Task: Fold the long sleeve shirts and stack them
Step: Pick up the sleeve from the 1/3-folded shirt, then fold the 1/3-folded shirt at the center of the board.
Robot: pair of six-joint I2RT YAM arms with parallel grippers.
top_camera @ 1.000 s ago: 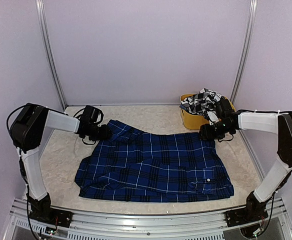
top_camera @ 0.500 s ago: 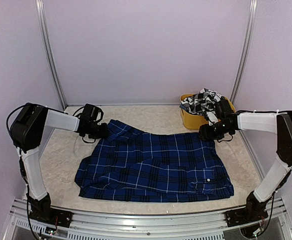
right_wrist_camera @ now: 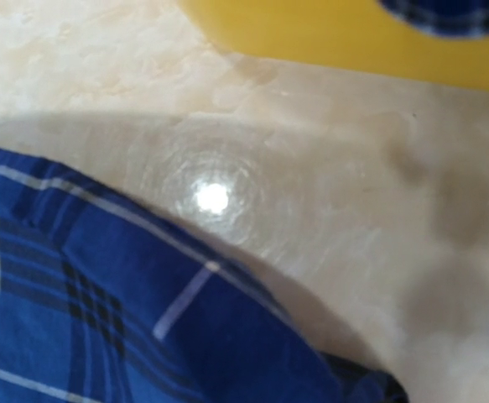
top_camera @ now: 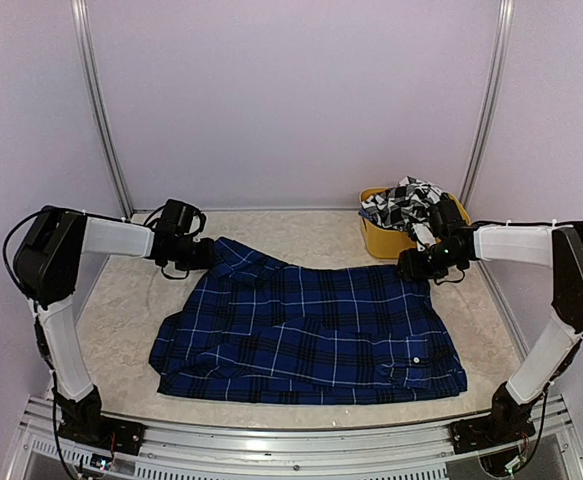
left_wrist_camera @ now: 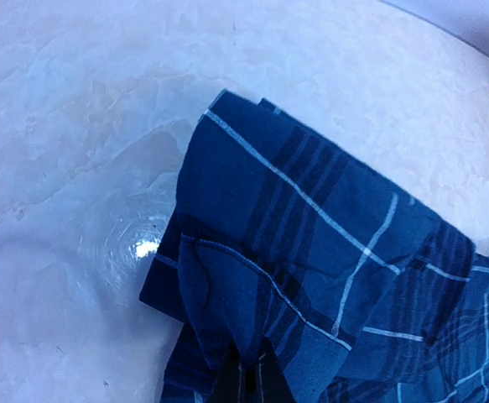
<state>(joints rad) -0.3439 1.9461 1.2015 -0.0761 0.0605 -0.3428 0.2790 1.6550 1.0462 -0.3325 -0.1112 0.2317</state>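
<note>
I count two shirts: blue shirt (top_camera: 311, 325) spread on the bench (top_camera: 121, 300), checked shirt (top_camera: 403, 198) half-buried in one yellow tub (top_camera: 379, 240). Left pincer (left_wrist_camera: 251, 379) is pinched tight on the blue shirt's far corner. Right pincer (top_camera: 413, 266) sits by the opposite corner, fingers hidden, so I can't tell.

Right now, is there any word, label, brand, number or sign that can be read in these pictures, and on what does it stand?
None: no text can be read in any view.
blue plaid shirt: only the woven pattern, no tag or print shows.
checked shirt: pattern only.
yellow tub: plain wall, no marking.
</note>
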